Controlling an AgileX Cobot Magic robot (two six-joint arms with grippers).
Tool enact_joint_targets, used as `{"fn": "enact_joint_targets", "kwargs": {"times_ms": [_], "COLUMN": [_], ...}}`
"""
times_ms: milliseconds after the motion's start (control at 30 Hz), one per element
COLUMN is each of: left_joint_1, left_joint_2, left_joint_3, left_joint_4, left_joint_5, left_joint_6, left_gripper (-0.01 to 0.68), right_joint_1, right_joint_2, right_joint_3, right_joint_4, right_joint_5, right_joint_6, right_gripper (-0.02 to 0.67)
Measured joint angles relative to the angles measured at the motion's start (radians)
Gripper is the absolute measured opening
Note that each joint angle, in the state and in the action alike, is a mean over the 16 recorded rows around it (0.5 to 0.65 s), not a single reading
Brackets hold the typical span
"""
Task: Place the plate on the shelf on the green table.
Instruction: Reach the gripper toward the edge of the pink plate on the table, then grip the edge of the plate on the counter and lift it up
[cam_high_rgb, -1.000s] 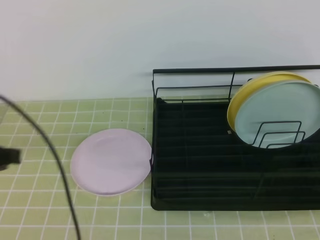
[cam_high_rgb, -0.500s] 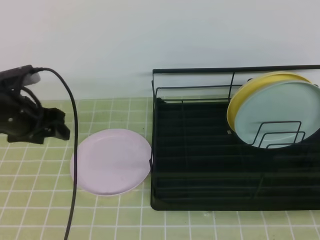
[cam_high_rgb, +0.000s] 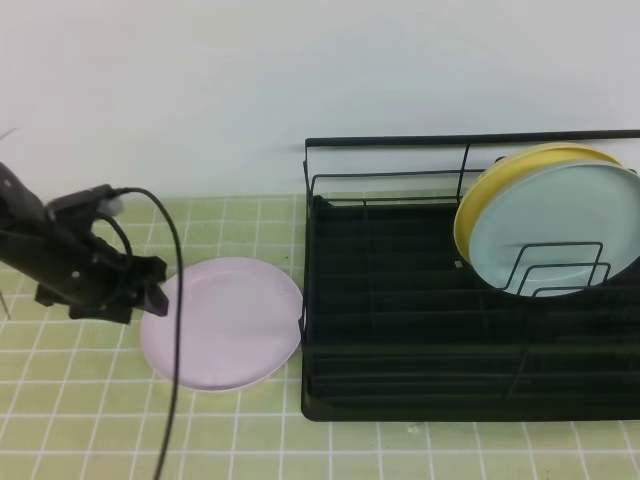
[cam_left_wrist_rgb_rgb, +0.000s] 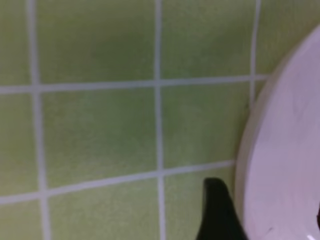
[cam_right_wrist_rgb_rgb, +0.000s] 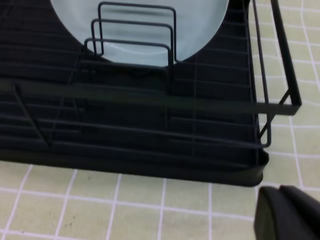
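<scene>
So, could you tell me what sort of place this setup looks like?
Probably a mock kitchen counter: a green tiled table with white grout, a black wire dish rack holding a yellow plate and a pale blue-green plate, and a pink plate lying flat beside it.

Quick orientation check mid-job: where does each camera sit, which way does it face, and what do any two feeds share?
Exterior high: above the front, facing the wall over the green table; shows left gripper at the plate, beside the shelf.
Left wrist: looks straight down at tiles and plate rim; a dark fingertip shows.
Right wrist: low, facing the shelf's front corner; right gripper shows at the bottom.
Shared: exterior and right wrist both show the blue-green plate.
</scene>
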Motion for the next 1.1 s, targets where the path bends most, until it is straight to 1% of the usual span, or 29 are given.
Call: {"fn": "enact_joint_targets", "kwargs": {"times_ms": [367,733,833,1100], "left_joint_1": [-0.052,-0.065,-0.066,-0.066], "left_joint_2": [0.033,0.058,0.063,0.065], "left_joint_3": [-0.002,-0.002,-0.003,-0.003], "left_joint_4": [0.032,0.076,0.098,0.167], "left_joint_5": [-0.044,-0.046,-0.043,-0.026], "left_joint_6": [-0.026,-0.038,-0.037,-0.042], "left_gripper": [0.311,0.247,0.212,0.082], "right_joint_1": [0.0,0.0,0.0,0.0], "right_joint_2": [0.0,0.0,0.0,0.0], "right_joint_3": [0.0,0.0,0.0,0.0], "right_joint_4": [0.001,0.0,0.0,0.0], "right_joint_5": [0.001,0.0,-0.002,-0.011], "right_joint_6": [0.0,0.0,0.0,-0.001], "right_gripper": [-0.001,-0.001,-0.001,-0.001]}}
